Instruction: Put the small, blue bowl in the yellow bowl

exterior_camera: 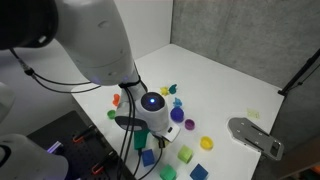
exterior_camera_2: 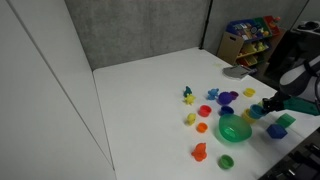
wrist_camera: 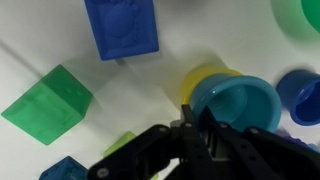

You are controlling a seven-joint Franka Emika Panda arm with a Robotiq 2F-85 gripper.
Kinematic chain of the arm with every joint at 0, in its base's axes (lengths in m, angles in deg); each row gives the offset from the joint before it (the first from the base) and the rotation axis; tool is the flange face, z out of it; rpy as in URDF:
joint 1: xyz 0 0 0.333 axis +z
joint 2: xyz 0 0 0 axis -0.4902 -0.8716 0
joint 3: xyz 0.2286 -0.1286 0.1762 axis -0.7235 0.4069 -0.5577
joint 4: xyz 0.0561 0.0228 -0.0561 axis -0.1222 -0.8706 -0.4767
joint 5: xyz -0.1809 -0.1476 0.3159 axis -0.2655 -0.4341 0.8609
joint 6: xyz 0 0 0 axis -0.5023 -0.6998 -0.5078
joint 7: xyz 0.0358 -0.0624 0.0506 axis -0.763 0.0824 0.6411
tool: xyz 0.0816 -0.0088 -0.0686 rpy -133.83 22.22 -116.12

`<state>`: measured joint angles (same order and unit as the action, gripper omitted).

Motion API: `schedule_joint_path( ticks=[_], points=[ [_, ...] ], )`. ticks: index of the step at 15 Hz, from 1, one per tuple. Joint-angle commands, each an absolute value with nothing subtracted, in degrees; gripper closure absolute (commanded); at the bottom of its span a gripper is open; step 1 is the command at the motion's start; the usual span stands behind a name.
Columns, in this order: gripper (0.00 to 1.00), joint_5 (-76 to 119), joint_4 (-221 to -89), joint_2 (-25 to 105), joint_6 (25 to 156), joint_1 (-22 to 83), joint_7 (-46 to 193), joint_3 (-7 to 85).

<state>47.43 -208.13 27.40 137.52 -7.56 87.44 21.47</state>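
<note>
In the wrist view my gripper [wrist_camera: 192, 118] is shut on the near rim of the small blue bowl [wrist_camera: 240, 105], which looks teal-blue here. The bowl sits tilted inside or just over the yellow bowl [wrist_camera: 200, 80], of which only the left rim shows behind it. In both exterior views the gripper [exterior_camera: 140, 128] [exterior_camera_2: 272, 104] is low over the cluster of toys, and in the first the arm hides both bowls.
A blue cube [wrist_camera: 122, 28] and a green cube [wrist_camera: 45, 100] lie close to the left of the bowls. A violet-blue bowl [wrist_camera: 300, 95] is right beside them. The big green bowl [exterior_camera_2: 234, 128] and small toys stand nearby. A grey flat object [exterior_camera: 255, 135] lies apart.
</note>
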Motion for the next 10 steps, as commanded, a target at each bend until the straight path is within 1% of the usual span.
schedule_joint_path(
  ticks=[1,10],
  points=[
    [0.95,46.8,-206.9,27.1,135.7,-9.4,88.6,20.6],
    [0.95,46.8,-205.1,27.5,132.0,-6.9,87.3,22.8]
  ],
)
